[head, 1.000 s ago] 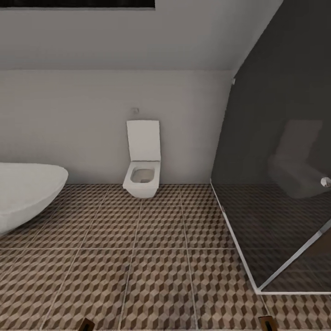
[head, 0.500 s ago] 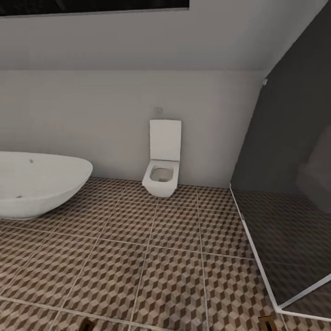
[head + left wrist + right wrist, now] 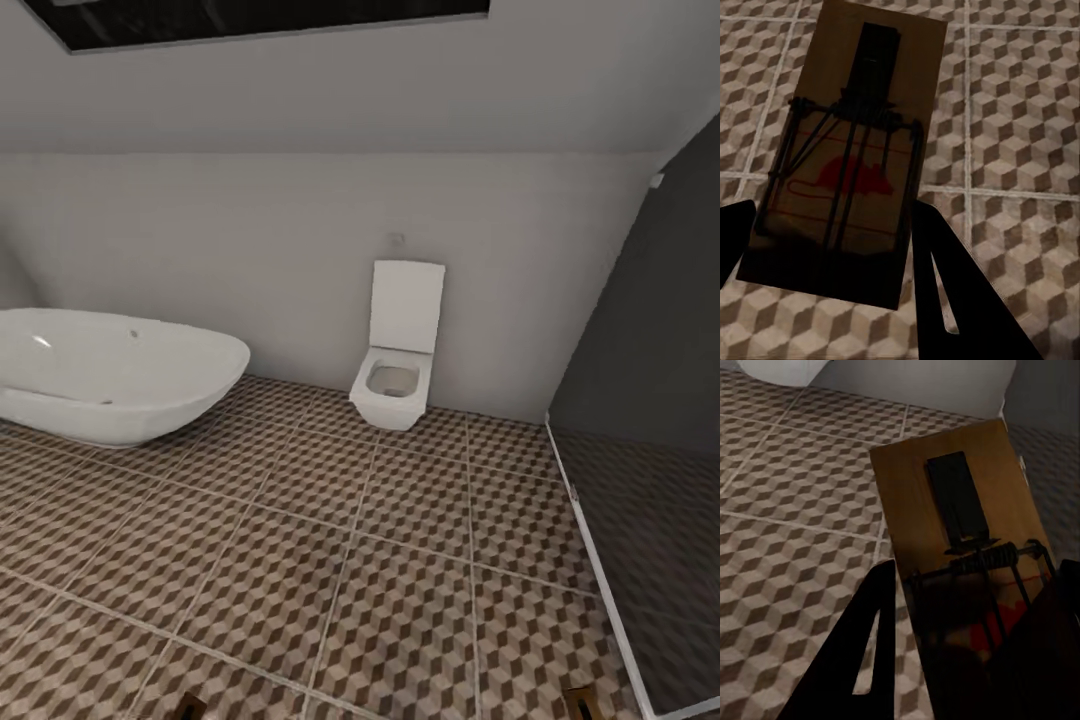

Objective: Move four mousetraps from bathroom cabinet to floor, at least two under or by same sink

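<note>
Each hand carries one mousetrap above the bathroom floor (image 3: 400, 600), whose tiles bear a brown-and-beige cube pattern. In the left wrist view, my left gripper (image 3: 832, 247) is shut on a tan mousetrap (image 3: 862, 150) with dark wire and a red mark. Over in the right wrist view, my right gripper (image 3: 967, 652) is shut on a second mousetrap (image 3: 945, 510). The head view catches the traps' tan tips at its lower edge, the left mousetrap (image 3: 190, 706) and the right mousetrap (image 3: 580, 702). The cabinet and the sink are out of view.
A white oval tub (image 3: 110, 375) stands on the floor at the left. A white toilet (image 3: 398, 370) with its lid up hangs on the back wall. A dark glass shower screen (image 3: 660, 450) with a white base rail closes off the right side.
The head camera has turned left, so the toilet and shower screen slid right in the picture and more of the tub came into view. Both trap tips stay at the lower edge.
</note>
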Available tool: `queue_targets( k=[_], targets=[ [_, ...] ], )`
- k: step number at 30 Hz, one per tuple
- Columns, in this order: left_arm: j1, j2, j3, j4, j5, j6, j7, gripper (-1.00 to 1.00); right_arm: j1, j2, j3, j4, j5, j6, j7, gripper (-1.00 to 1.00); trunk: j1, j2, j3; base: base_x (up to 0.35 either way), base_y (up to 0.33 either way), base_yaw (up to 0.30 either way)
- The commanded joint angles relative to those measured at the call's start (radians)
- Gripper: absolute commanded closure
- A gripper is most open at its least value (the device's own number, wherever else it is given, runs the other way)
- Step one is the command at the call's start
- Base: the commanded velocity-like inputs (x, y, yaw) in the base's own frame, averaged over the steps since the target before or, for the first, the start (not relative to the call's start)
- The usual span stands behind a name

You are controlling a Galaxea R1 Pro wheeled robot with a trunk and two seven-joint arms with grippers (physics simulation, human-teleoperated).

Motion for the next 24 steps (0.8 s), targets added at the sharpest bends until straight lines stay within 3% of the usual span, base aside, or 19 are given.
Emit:
queue_targets(
  k=[1,24],
  targets=[
    [-0.002,0.0,-0.005,0.004,0.007,-0.005,-0.003,1.0,0.0,-0.001,0.007,0.0,-0.004,-0.002,-0.003,1.0,0.0,0.0,-0.001,0.0,0.0,0.286],
    [-0.002,-0.001,-0.005,0.004,0.007,-0.005,-0.003,1.0,0.0,-0.001,0.007,0.0,-0.004,-0.002,-0.003,1.0,0.0,0.0,-0.001,0.0,0.0,0.286]
  ],
)
